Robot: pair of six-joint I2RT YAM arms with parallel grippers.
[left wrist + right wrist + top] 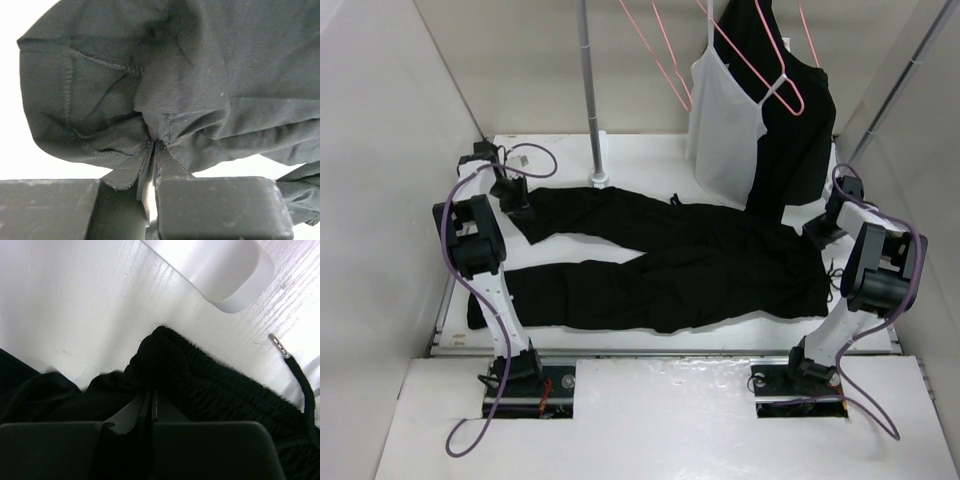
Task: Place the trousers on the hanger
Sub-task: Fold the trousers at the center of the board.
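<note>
A: Top view. White worktop, trousers spread flat across most of it, legs to the left, waistband to the right. Hanger?

B: Hanger hangs bare at the rear, above the worktop and just left of the white camisole and black top. It is well apart from the trousers.

A: Grips? The top view hides the fingers.

B: Wrist views settle it. Left gripper is closed on the far leg near its hem, fabric bunched at the tips. Right gripper is closed on the gathered waistband corner. The right wrist shows the drawstring, loose on the worktop near a white pole foot.

A: Margins?

B: The near leg's hem reaches the left edge and the waistband sits close to the right edge. Bare worktop lies behind the legs.
</note>
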